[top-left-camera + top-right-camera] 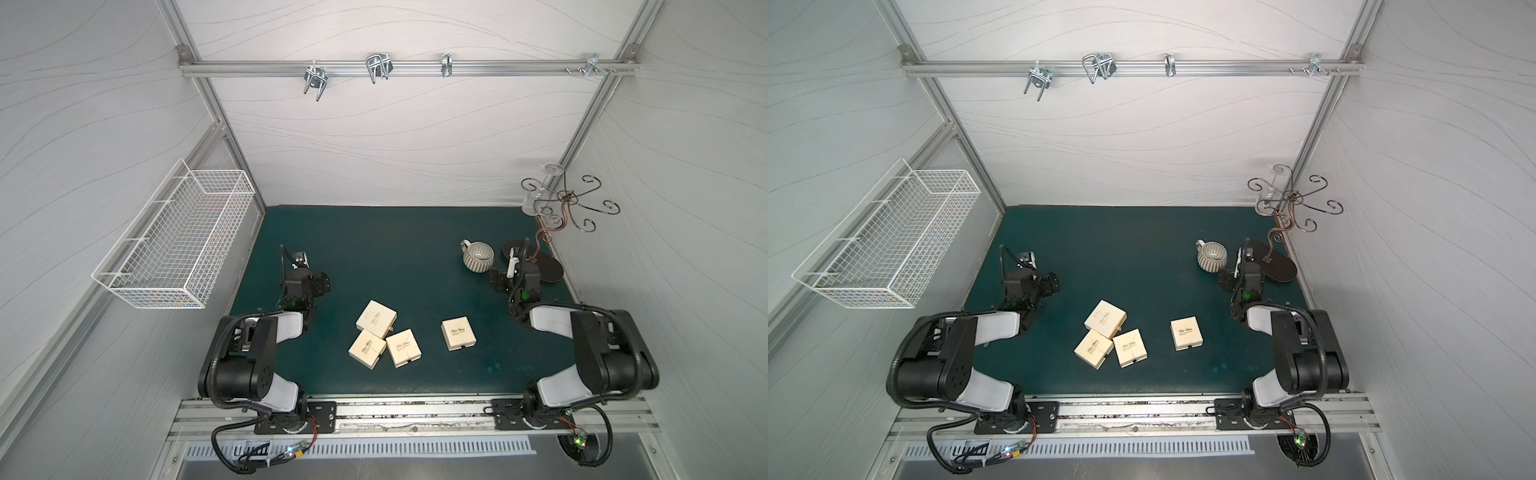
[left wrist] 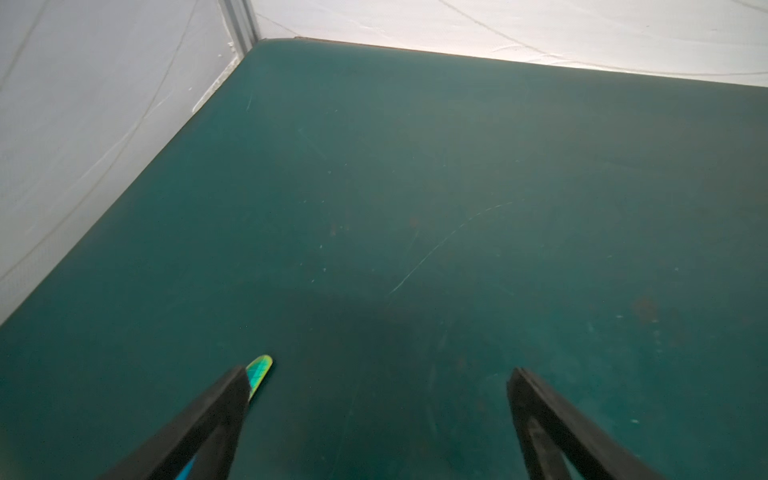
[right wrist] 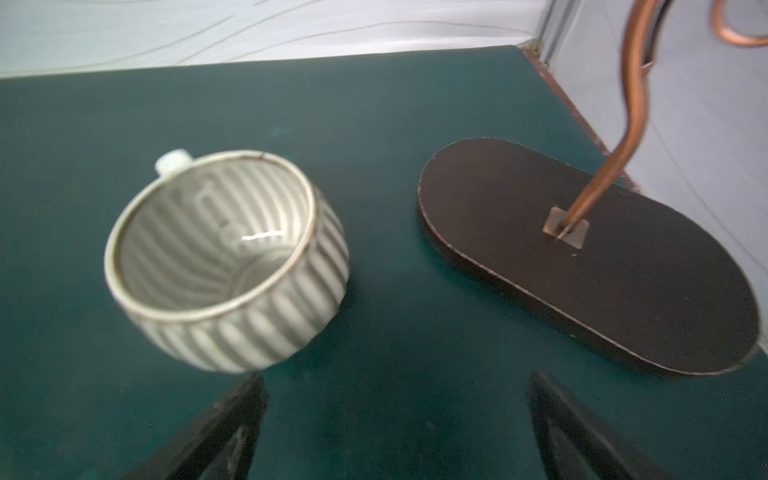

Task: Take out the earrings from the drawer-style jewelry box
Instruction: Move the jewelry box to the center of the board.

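Several cream drawer-style jewelry boxes lie shut on the green mat [image 1: 395,249]. Three are clustered at the front centre [image 1: 376,319] [image 1: 368,348] [image 1: 403,347], and one sits apart to their right [image 1: 458,333]. The earrings are hidden. My left gripper [image 1: 321,281] [image 2: 378,372] hovers left of and behind the cluster, open, with only bare mat between its fingers. My right gripper [image 1: 496,278] [image 3: 397,378] is open too. It is behind the lone box and just short of a striped cup [image 3: 224,266], and it holds nothing.
The striped cup [image 1: 478,257] stands at the back right beside the dark oval base [image 1: 544,266] of a curly metal hook stand [image 1: 565,199]. A white wire basket [image 1: 178,241] hangs on the left wall. Both arm bases sit along the front rail.
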